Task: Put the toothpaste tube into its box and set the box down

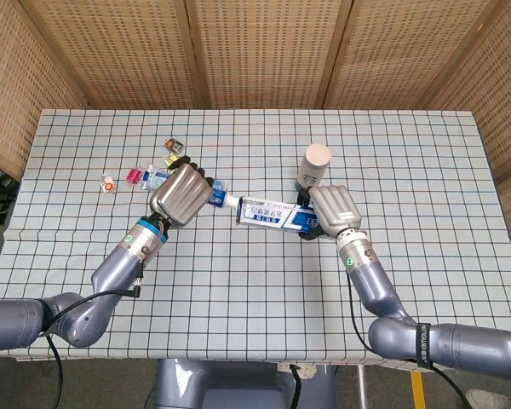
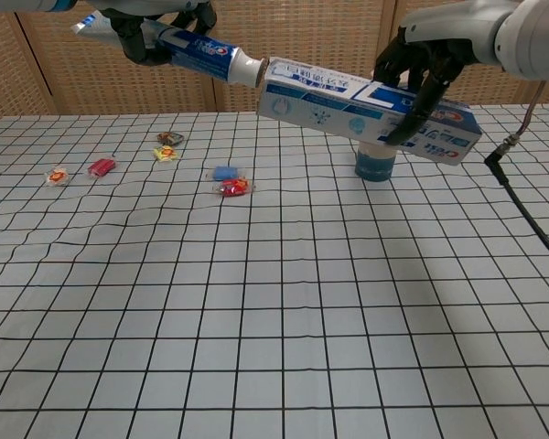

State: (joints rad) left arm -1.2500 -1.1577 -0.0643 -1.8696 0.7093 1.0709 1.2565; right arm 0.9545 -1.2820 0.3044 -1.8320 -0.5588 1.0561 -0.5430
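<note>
At the far left of the white, black-gridded tablecloth (image 2: 256, 302), small bright candy wrappers (image 2: 102, 166) lie scattered, with a blue and red pair (image 2: 229, 180) a little nearer the middle. Above them the left hand (image 1: 180, 195) is raised off the table, its fingers wrapped around the blue-and-white toothpaste tube (image 2: 197, 53). The tube slants down to the right, and its white cap end meets the open left end of the long blue-and-white cardboard toothpaste box (image 2: 348, 105); whether the cap is already inside cannot be told. The box is also in the air, tilted down to the right, roughly in line with the tube. The right hand (image 1: 329, 209) grips it near its right end, dark fingers (image 2: 412, 69) curled over the top and front faces. Behind the box, a white-and-teal cylindrical cup (image 1: 314, 164) stands upright on the cloth.
</note>
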